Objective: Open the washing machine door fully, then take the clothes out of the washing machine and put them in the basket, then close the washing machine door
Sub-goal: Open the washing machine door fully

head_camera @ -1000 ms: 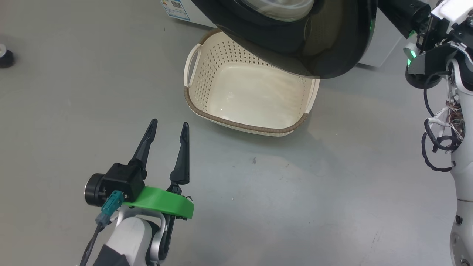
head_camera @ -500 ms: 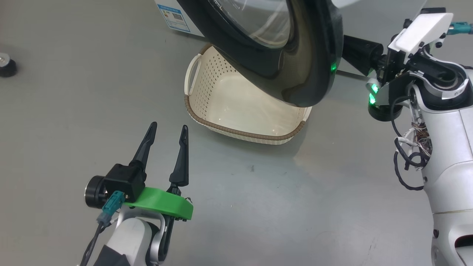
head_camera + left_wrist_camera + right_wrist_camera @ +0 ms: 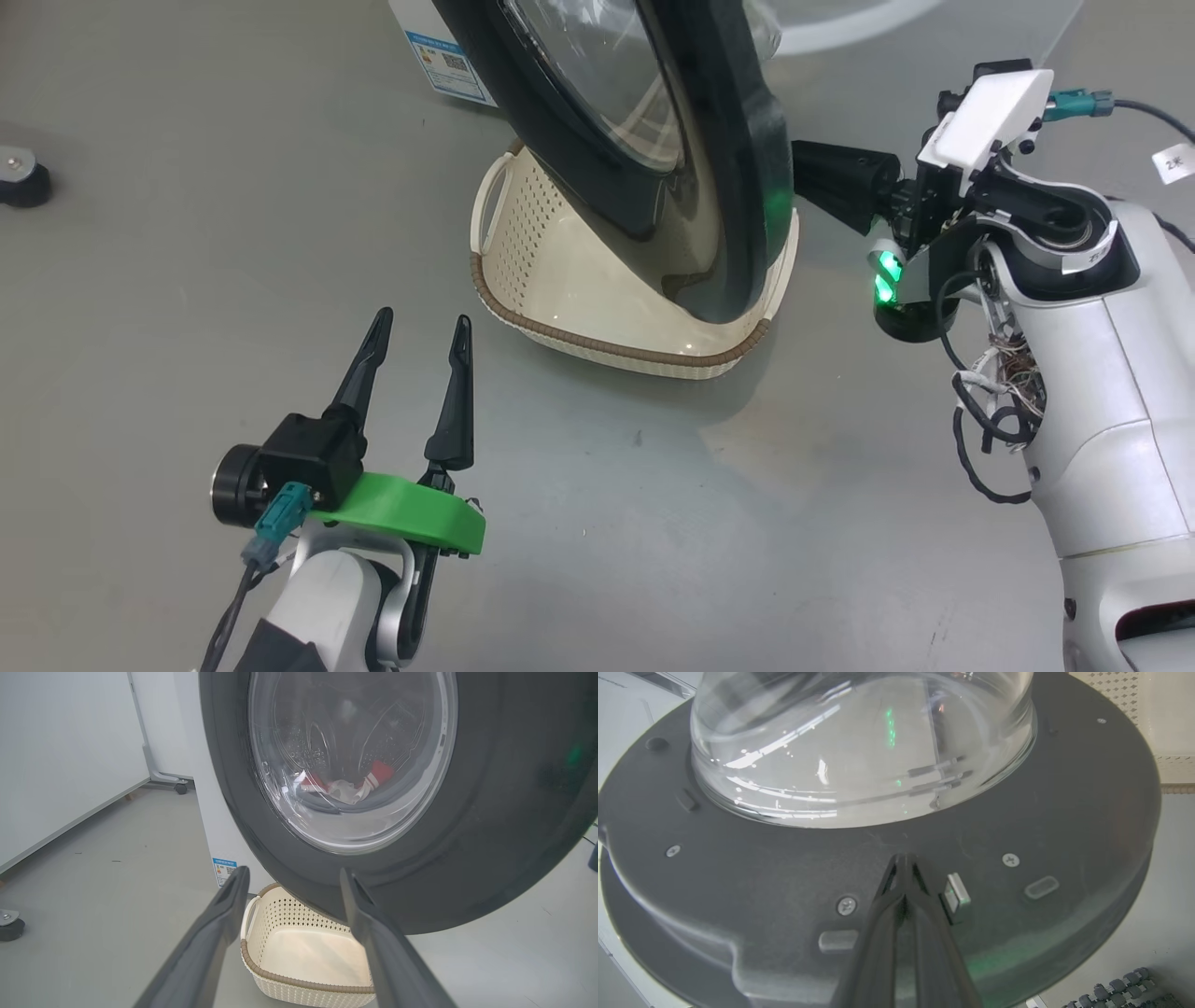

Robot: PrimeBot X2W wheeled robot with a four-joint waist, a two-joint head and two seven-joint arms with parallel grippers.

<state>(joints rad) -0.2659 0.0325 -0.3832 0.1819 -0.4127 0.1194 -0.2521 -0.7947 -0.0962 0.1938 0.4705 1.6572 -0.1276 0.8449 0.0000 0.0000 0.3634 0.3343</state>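
The washing machine door [image 3: 719,140] stands edge-on above the cream basket [image 3: 597,317], which sits empty on the floor. My right gripper [image 3: 805,170] is shut with nothing in it, its tips against the door's inner face. In the right wrist view the joined fingertips [image 3: 903,863] press the black rim [image 3: 1064,826] just below the glass bowl [image 3: 864,742], next to the latch [image 3: 957,896]. My left gripper [image 3: 420,322] hovers open and empty over the floor, left of the basket. Through the door glass [image 3: 350,826] the red and white clothes [image 3: 345,786] lie in the drum of the washing machine [image 3: 208,812].
A blue label [image 3: 448,61] marks the machine's white front near the floor. A black caster [image 3: 19,177] stands at the far left. A white panel on a wheeled frame [image 3: 177,786] stands to the left of the machine. Grey floor spreads in front of the basket.
The door has swung further open, from lying over the basket to nearly edge-on, with my right gripper following it leftward. The head camera has shifted. My left gripper has stayed put.
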